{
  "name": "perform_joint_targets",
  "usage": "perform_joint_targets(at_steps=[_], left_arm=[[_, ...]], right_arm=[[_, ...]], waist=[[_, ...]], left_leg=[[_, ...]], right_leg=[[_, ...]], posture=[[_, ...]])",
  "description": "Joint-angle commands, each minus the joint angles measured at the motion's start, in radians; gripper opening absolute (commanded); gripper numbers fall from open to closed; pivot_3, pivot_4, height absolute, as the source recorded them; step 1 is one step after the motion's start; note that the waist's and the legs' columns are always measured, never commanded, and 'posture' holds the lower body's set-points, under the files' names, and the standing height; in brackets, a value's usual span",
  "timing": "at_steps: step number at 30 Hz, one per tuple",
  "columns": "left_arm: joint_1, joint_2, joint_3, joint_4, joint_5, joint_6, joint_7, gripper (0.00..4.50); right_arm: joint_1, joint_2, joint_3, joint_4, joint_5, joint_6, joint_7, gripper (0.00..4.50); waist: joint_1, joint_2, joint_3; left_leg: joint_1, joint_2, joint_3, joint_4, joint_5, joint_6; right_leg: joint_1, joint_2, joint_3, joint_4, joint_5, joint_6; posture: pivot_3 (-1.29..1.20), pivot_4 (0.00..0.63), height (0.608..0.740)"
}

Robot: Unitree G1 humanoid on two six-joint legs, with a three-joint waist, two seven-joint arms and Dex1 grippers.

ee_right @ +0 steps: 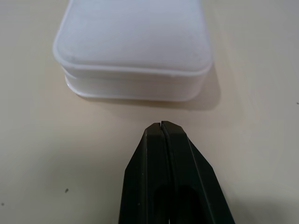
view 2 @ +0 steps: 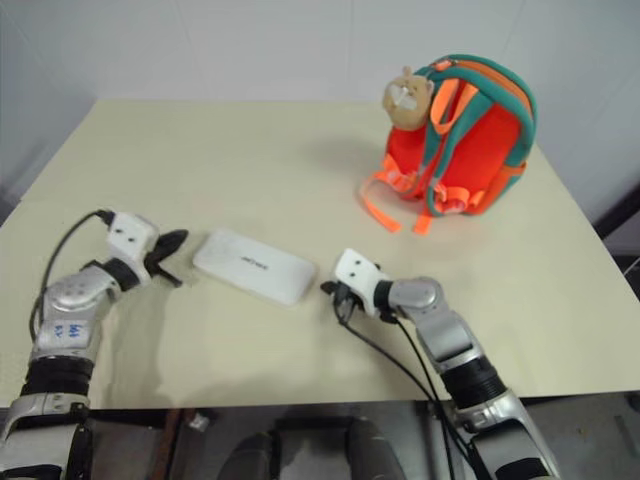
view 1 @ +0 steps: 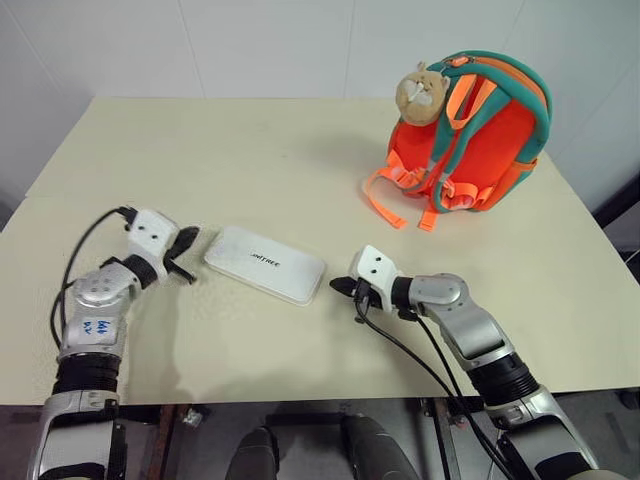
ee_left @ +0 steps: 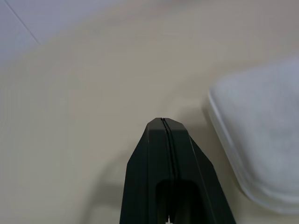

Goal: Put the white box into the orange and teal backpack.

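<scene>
While the white box lies flat on the pale counter, lettering up and untouched, both arms bracket it, one at each short end, and that looks like the point of the setup: a thin, flat lid gives little to pinch from above, so coming in from both ends to squeeze or lever it up seems the likelier plan. The left claw sits just beside the box's left end, its two black fingers pressed tight together with nothing between them; in the left wrist view the fingers meet in a single seam and the box edge sits off to one side, near but apart. The left forearm runs low over the counter with the claw pointing roughly level toward the box. The right claw is clenched too, empty, its tip just short of the box's right end; the right wrist view shows a strip of bare counter between the closed fingers and the box's rounded corner. That arm reaches in across the front, wrist bent, claw angled slightly downward. Well apart, at the far right of the counter, the orange and teal backpack stands upright, straps facing forward, a plush charm hanging by its top. Whether its zip is open cannot be told from here.
</scene>
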Motion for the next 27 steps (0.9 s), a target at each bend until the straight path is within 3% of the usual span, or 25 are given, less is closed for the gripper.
perform_joint_targets(at_steps=[1, 9, 16, 27], left_arm=[[-0.054, -0.016, -0.023, 0.075, 0.023, -0.016, 0.009, 0.0], [-0.102, -0.073, -0.044, 0.098, -0.036, -0.014, -0.103, 0.0], [0.016, -0.062, -0.034, -0.135, -0.147, 0.14, -0.251, 0.0], [0.151, -0.085, -0.067, -0.387, -0.18, 0.288, -0.258, 0.0]], right_arm=[[-0.016, 0.011, -0.01, -0.039, 0.012, 0.005, -0.009, 0.03], [-0.018, 0.02, -0.012, -0.057, 0.015, 0.025, -0.013, 0.03], [-0.002, -0.044, -0.059, -0.083, 0.051, 0.047, 0.033, 0.03], [0.02, -0.225, -0.151, -0.043, 0.096, 0.048, 0.138, 0.03]], waist=[[0.0, 0.0, 0.0], [0.001, 0.0, 0.0], [0.001, 0.0, 0.0], [0.002, 0.0, 0.0]], left_leg=[[0.0, 0.0, 0.0, 0.0, 0.0, 0.0], [-0.001, 0.0, 0.0, -0.001, 0.0, 0.0], [-0.001, 0.0, 0.0, -0.002, 0.0, 0.0], [0.0, 0.0, 0.0, -0.001, 0.0, 0.0]], right_leg=[[0.0, 0.0, 0.0, 0.0, 0.0, 0.0], [0.0, 0.0, 0.0, -0.001, 0.0, 0.0], [-0.001, -0.001, 0.0, -0.001, 0.0, 0.0], [0.0, -0.001, 0.0, -0.001, 0.0, 0.0]], posture=[[0.0, 0.15, 0.74], [0.0, 0.15, 0.74], [0.0, 0.15, 0.74], [0.0, 0.15, 0.74]])
